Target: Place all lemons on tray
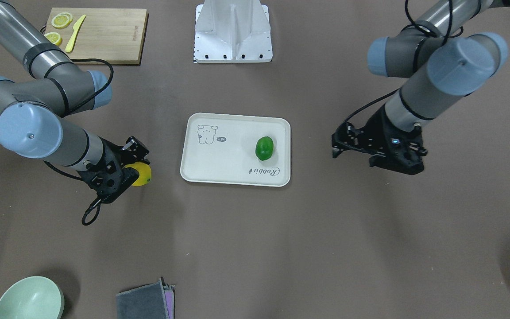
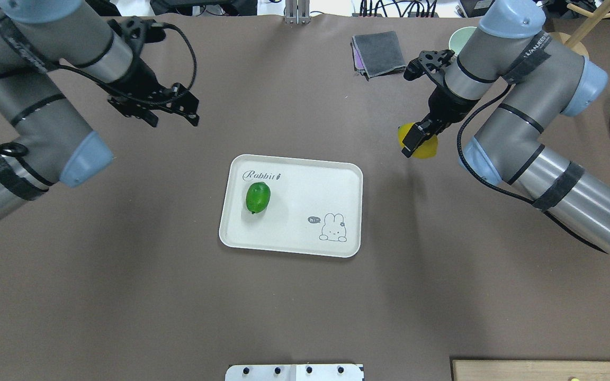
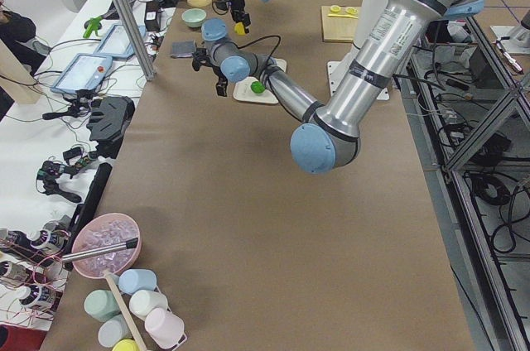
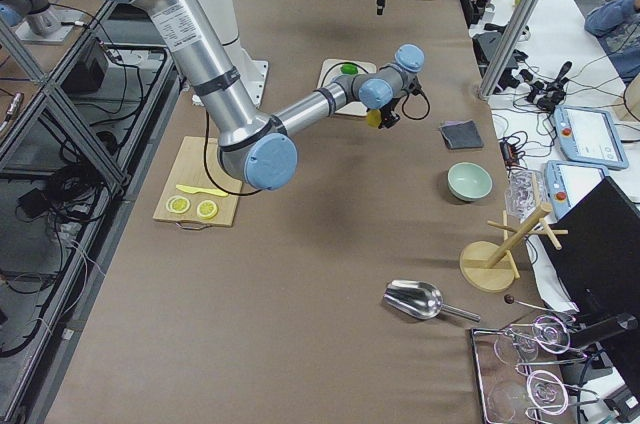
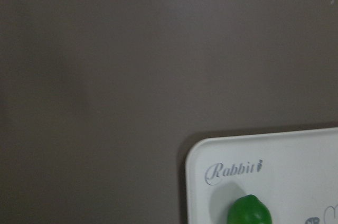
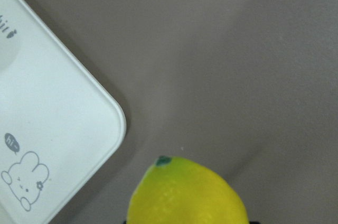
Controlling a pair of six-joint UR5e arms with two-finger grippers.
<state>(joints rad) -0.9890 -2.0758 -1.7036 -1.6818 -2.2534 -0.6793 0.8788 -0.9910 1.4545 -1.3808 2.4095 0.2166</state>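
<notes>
My right gripper (image 2: 418,138) is clamped on the bright yellow oval lemon (image 2: 424,148), with the fingers pressed against its sides. In the wrist view its green-tipped point juts forward. I judge the fruit to be lifted clear of the brown table (image 2: 305,317), going by the shadow under it. It hangs to the right of the cream-white rectangular plastic tray (image 2: 305,196), a little beyond the far right corner and apart from the rim.

My left gripper (image 2: 172,112) has its jaws spread wide and holds nothing. It hovers over bare table to the far left of the tray.

The glossy dark green lemon (image 2: 258,197) lies on the tray's left half, so one fruit is home and the yellow one is the last. This is the carrying step. Next I should bring the yellow lemon leftward and slightly nearer, over the raised rim. Then I lower it onto the bare right half and part my fingers only once it is low, since an oval fruit may roll. That spot is well apart from the green one.

"Rabbit" is written in script at the tray's far left corner, just beyond the green lemon. At the near right corner a small speech bubble reading "hi" sits beside a rabbit drawing. There is white lettering on my right arm's band, but I cannot read it with confidence.
</notes>
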